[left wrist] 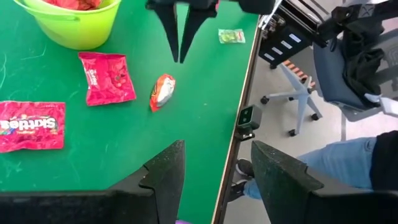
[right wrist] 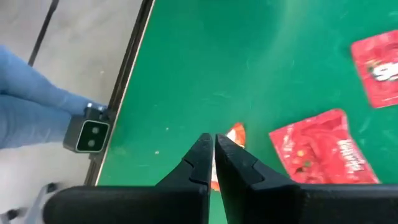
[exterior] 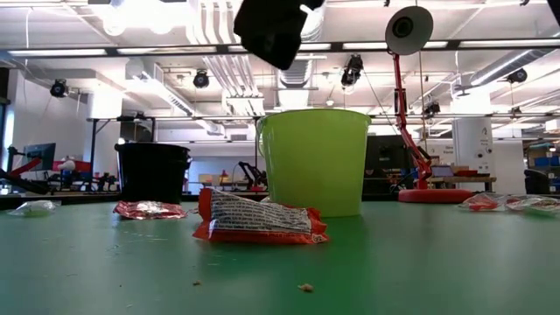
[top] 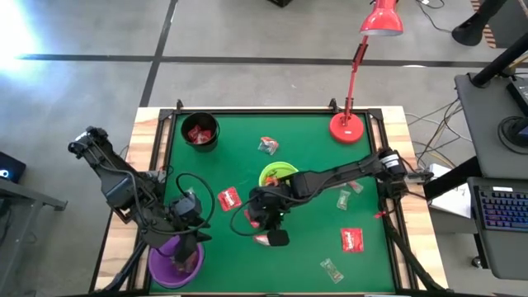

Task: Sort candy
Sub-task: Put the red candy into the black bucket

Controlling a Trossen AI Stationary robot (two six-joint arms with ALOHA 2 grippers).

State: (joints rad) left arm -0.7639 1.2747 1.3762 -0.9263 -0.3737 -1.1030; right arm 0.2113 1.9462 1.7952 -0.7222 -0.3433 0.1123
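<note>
— High view first: where did things lie?
— Green table [top: 313, 148], then the right gripper [right wrist: 213, 146], fingers together and empty, poised directly over the orange-red candy [right wrist: 234, 135]; left gripper [left wrist: 214, 168], fingers apart, hung above the purple bowl [top: 161, 268].

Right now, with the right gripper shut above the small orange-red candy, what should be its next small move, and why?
Probably open the fingers first. The right gripper is shut and empty, hanging well above the orange-red candy, which lies free on the green table beside a red packet. Shut fingers cannot go around it. The left gripper is open over the purple bowl.
</note>
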